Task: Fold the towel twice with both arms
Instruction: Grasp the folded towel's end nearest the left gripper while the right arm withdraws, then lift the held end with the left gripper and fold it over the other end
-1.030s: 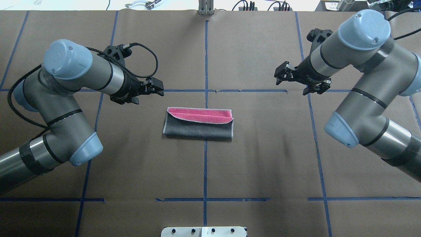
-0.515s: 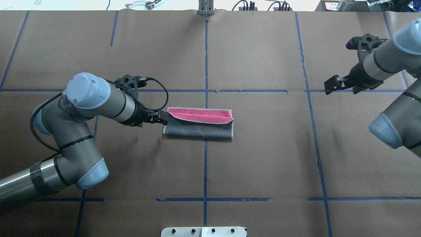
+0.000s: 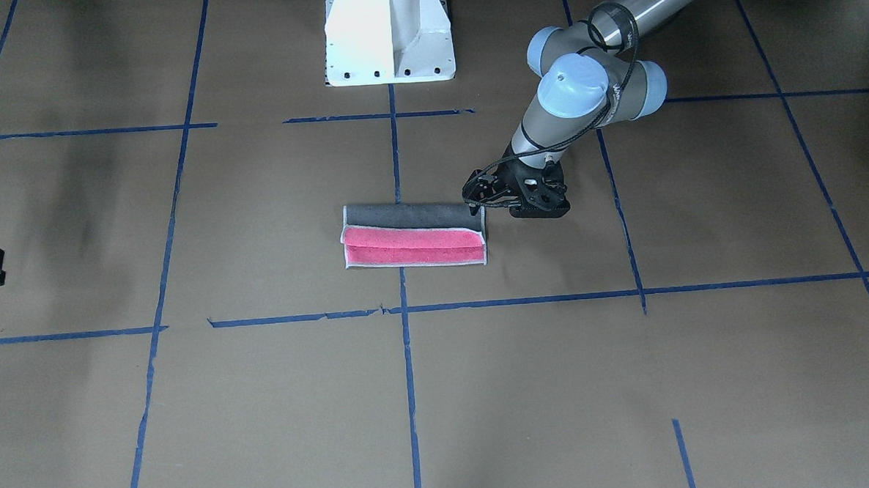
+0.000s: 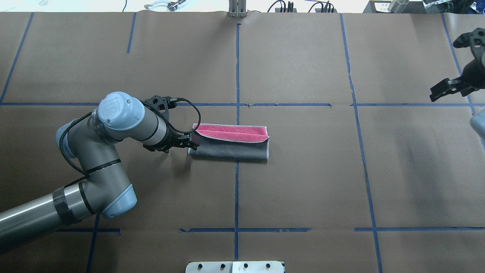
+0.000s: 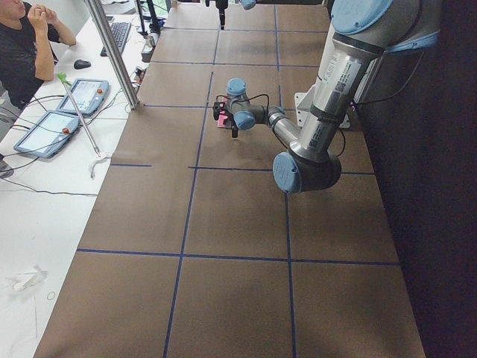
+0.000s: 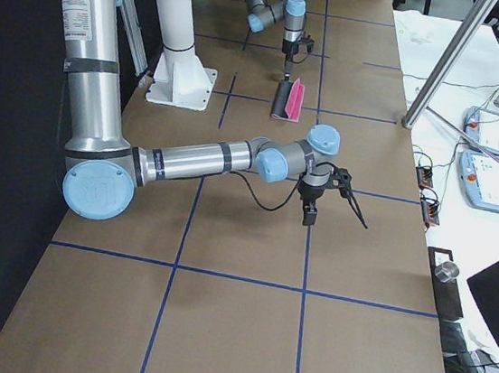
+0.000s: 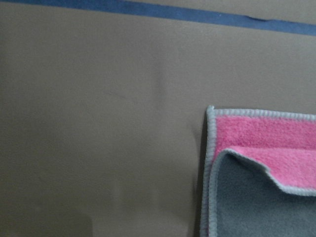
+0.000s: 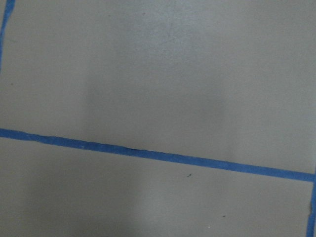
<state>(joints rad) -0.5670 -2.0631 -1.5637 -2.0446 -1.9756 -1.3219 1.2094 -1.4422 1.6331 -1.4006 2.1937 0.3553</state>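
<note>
The towel (image 4: 229, 146) lies folded once in the middle of the table, dark grey face up with a pink-red strip along its far edge; it also shows in the front view (image 3: 412, 234). My left gripper (image 4: 192, 140) points down at the towel's left end, and its jaws look open, at the edge (image 3: 479, 204). The left wrist view shows the towel's corner (image 7: 256, 197) with pale edging. My right gripper (image 4: 441, 91) is open and empty, far off at the table's right side, over bare paper and a blue tape line (image 8: 148, 154).
The brown paper table cover is crossed by blue tape lines (image 4: 237, 189). The white pedestal base (image 3: 389, 33) stands at the robot's side. A metal post (image 4: 237, 9) stands at the far edge. An operator (image 5: 22, 45) sits beyond the table with tablets.
My left arm swung in and down from above-left of the towel to its left end. My right arm drew back to the right edge, away from the towel. The towel has not moved.
</note>
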